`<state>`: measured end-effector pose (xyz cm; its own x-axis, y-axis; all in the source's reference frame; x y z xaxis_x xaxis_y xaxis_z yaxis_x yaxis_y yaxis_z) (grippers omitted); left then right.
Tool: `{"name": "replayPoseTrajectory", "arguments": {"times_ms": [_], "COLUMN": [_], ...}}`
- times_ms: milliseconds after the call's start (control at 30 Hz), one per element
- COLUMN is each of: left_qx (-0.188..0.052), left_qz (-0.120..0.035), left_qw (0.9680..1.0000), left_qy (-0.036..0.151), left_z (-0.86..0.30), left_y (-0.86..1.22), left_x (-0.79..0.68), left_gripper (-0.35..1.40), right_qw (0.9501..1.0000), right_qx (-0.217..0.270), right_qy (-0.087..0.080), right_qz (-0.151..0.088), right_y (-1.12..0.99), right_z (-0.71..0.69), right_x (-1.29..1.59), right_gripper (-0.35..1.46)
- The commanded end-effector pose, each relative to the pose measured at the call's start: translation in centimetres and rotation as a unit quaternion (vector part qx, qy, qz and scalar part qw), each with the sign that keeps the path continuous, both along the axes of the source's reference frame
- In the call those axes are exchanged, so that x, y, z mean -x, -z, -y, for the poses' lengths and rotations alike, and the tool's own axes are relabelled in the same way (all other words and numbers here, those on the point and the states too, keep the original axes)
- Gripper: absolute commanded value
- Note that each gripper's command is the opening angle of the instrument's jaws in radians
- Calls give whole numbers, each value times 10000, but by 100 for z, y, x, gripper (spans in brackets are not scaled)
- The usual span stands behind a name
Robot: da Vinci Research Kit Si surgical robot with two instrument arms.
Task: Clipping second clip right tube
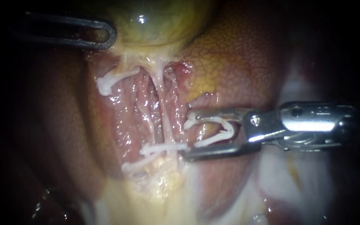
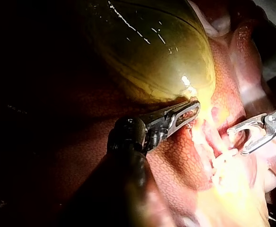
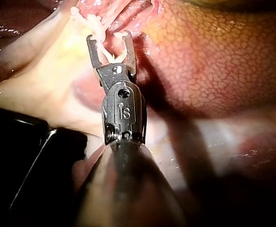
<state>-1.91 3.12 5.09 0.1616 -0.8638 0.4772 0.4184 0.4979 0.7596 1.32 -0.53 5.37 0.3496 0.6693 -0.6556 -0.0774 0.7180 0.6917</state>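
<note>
Though just beside the right tube [image 1: 166, 125], clip [image 1: 215, 131] within right instrument's claw [image 1: 187, 134].

You see one left instrument [image 1: 111, 36], one right instrument [image 1: 187, 134], four clips [image 1: 105, 84], two tubes [image 1: 162, 104], one gallbladder [image 1: 159, 21] and one liver [image 1: 238, 62].

We are in a place where surgery is done with a robot. We can tell from the soft, wet liver [image 1: 246, 54] and the green-yellow gallbladder [image 1: 159, 21], lit up close with dark all around. Our left instrument [image 1: 107, 35] and our right instrument [image 1: 187, 134] are thin, shiny metal. The right one holds a white clip [image 1: 221, 131], and other clips [image 1: 163, 148] pinch thin pale tubes [image 1: 165, 121].
</note>
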Motion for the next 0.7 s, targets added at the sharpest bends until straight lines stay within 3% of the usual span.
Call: {"name": "replayPoseTrajectory", "arguments": {"times_ms": [33,167,333,600,700], "left_qx": [-1,-1,0,0,0], "left_qz": [-1,-2,-3,-3,-4], "left_qw": [10000,10000,10000,10000,10000], "left_qy": [1,3,4,5,6], "left_z": [0,0,0,0,0], "left_y": [0,0,-1,-1,-1], "left_x": [0,1,1,2,2], "left_gripper": [-35,-35,-35,-35,-35], "right_qw": [10000,9998,9985,9917,9851], "right_qx": [-21,-172,-417,-627,-660], "right_qy": [15,14,-43,62,153], "right_qz": [-6,-48,-340,-1124,-1579], "right_y": [-4,-16,-26,-38,-38], "right_z": [0,-1,-5,-7,-7], "right_x": [-1,-8,-23,-47,-52], "right_gripper": [42,42,42,42,41]}}
